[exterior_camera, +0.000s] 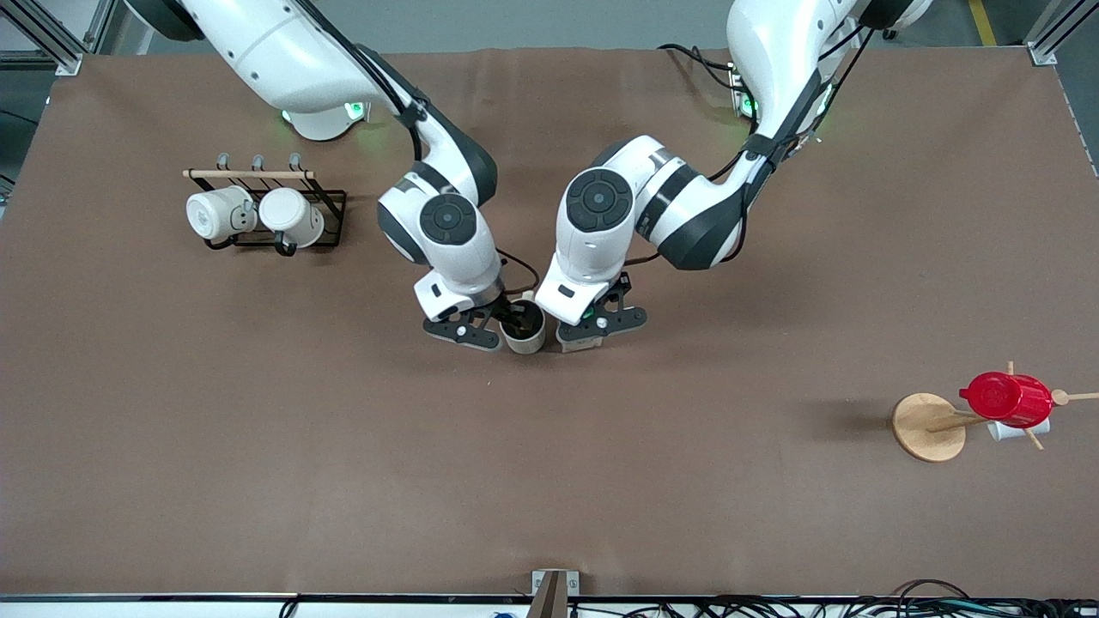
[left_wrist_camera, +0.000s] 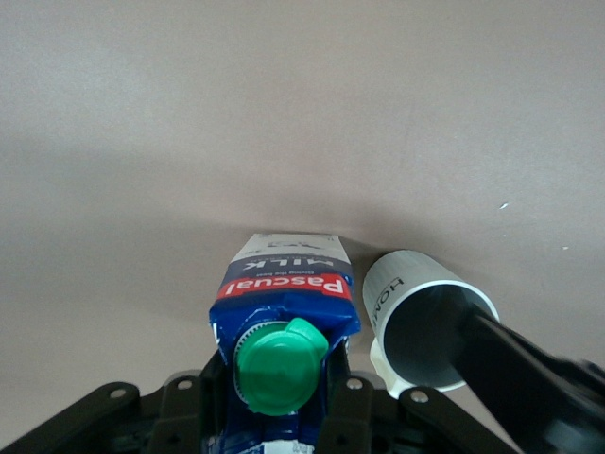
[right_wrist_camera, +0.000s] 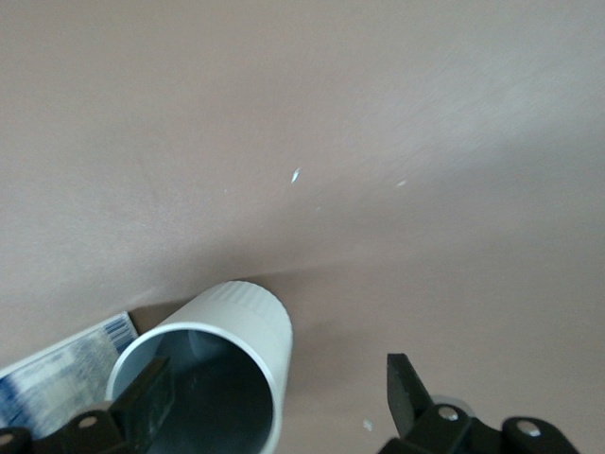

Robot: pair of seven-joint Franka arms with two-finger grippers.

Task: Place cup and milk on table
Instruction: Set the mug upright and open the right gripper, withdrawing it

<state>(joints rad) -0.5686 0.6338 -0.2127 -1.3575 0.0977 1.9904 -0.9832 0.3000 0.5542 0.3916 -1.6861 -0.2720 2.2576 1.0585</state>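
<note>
The cup (exterior_camera: 525, 333) stands upright on the brown table (exterior_camera: 549, 481) at its middle, dark inside. My right gripper (exterior_camera: 502, 330) is open over it. One finger (right_wrist_camera: 142, 405) is inside the cup (right_wrist_camera: 227, 350) and the other finger (right_wrist_camera: 406, 386) is well outside its wall. The milk (left_wrist_camera: 284, 312), blue and white with a green cap, stands beside the cup (left_wrist_camera: 425, 317) toward the left arm's end. My left gripper (left_wrist_camera: 277, 411) is partly open around the carton's top. In the front view the left gripper (exterior_camera: 601, 324) hides most of the milk (exterior_camera: 577, 345).
A black wire rack (exterior_camera: 330, 219) with two white mugs (exterior_camera: 253, 215) stands toward the right arm's end. A wooden stand (exterior_camera: 927, 427) bearing a red plastic cup (exterior_camera: 1006, 399) stands toward the left arm's end, nearer the front camera.
</note>
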